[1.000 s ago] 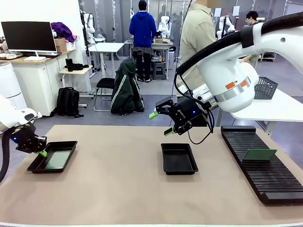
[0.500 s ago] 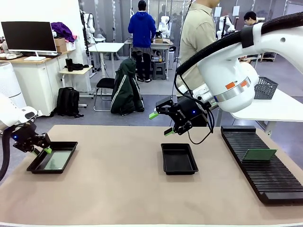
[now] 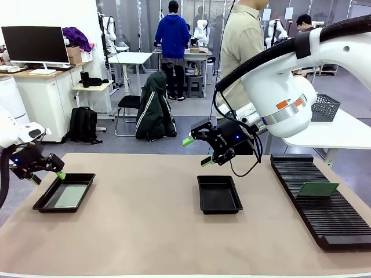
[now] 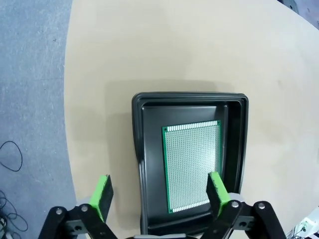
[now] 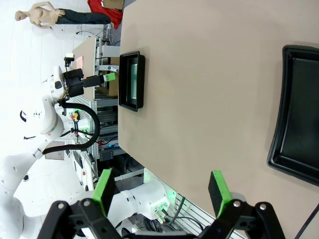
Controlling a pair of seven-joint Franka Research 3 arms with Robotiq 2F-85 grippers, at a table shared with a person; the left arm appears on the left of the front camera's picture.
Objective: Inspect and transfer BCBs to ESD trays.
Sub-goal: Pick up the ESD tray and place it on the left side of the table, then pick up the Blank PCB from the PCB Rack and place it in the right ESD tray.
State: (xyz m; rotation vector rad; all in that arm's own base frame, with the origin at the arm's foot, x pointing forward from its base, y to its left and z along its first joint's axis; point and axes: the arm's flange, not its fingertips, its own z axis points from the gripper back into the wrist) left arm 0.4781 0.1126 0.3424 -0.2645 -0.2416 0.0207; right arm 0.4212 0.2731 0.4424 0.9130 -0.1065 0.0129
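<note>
Left gripper [image 3: 47, 176]: a second ago it was down at the left tray's edge with its jaws partly open. Now it is raised and clear of the tray, jaws spread wide and holding nothing.
Left arm pose: the arm comes in low from the table's left edge. In the left wrist view the gripper [image 4: 159, 195] looks down, with one green pad over the board's edge and the other over bare table.
Left tray [image 3: 40, 204]: it has not shifted and sits near the table's left edge.
Board in left tray [image 4: 192, 164]: it lies flat on the tray floor, closer to one long wall than the other, with nothing touching it.
What that means: by my reading, this board is delivered and let go. The left arm is free to pull back.
Right gripper [image 3: 198, 152]: it has not moved over the last second. Its jaws are wide apart and empty.
Right arm pose: the arm arches in from the right, wrist tilted, and the gripper hangs above the far side of the middle tray.
Middle tray [image 3: 219, 177]: it is black, has nothing in it and sits at the table's centre.
Rack [image 3: 324, 217]: a long ribbed black rack runs along the right edge.
Board on rack [image 3: 317, 189]: this green board rests on the ribs and is probably the next to go, into the middle tray.
</note>
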